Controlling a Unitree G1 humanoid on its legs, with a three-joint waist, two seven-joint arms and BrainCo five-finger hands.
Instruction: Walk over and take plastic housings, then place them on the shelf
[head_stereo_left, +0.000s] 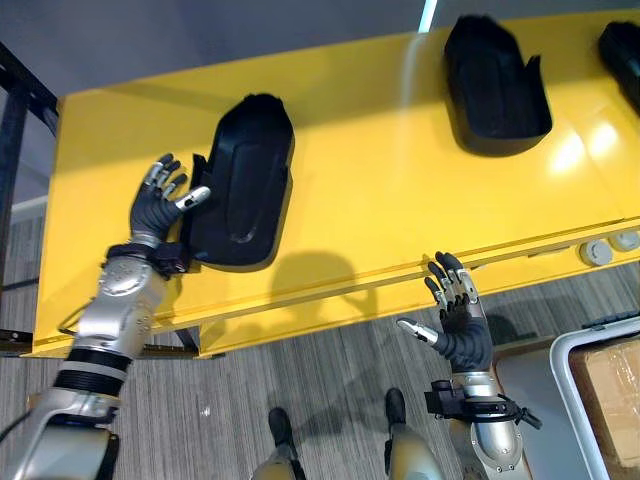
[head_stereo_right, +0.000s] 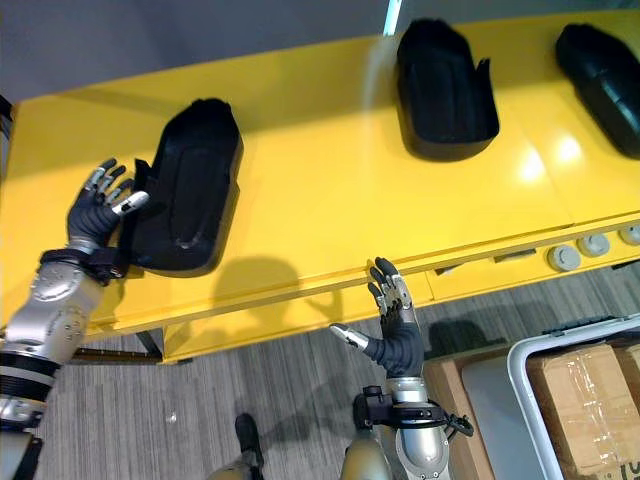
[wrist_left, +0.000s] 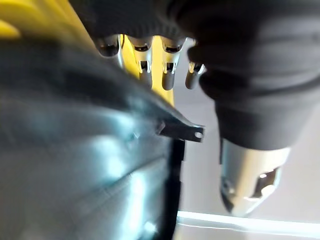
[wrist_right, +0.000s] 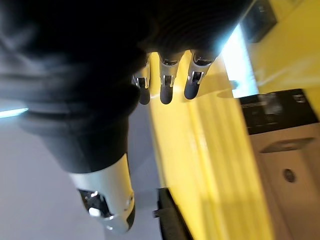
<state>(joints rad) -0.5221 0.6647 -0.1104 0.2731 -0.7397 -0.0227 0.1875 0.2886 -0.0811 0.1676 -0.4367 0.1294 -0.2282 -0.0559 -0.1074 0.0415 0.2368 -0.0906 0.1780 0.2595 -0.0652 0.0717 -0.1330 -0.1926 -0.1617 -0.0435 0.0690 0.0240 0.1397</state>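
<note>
My left hand: my left hand sits over the yellow surface, just beside the left edge of the nearest housing. Its fingers are straight and spread, not curled round anything, and the thumb tip is above the housing's side wall.

My right hand: my right hand is at the front edge of the yellow surface, above the grey floor. Its fingers point towards the surface, straight and relaxed, with the thumb out to the side. It holds nothing.

Nearest housing: a black plastic shell, long and rounded at the far end, lying open side up on the yellow surface, close to the front left. In my left wrist view its dark wall runs right alongside my palm.

Second housing: a second housing, the same black shape, lies further back and to the right, well apart from both hands.

Third housing: a third housing lies at the far right of the surface.

Front edge: round grey things sit on a lower yellow shelf beneath it, to the right of my right hand.

Lower right: a white-rimmed bin on the floor holds a taped cardboard box
</note>
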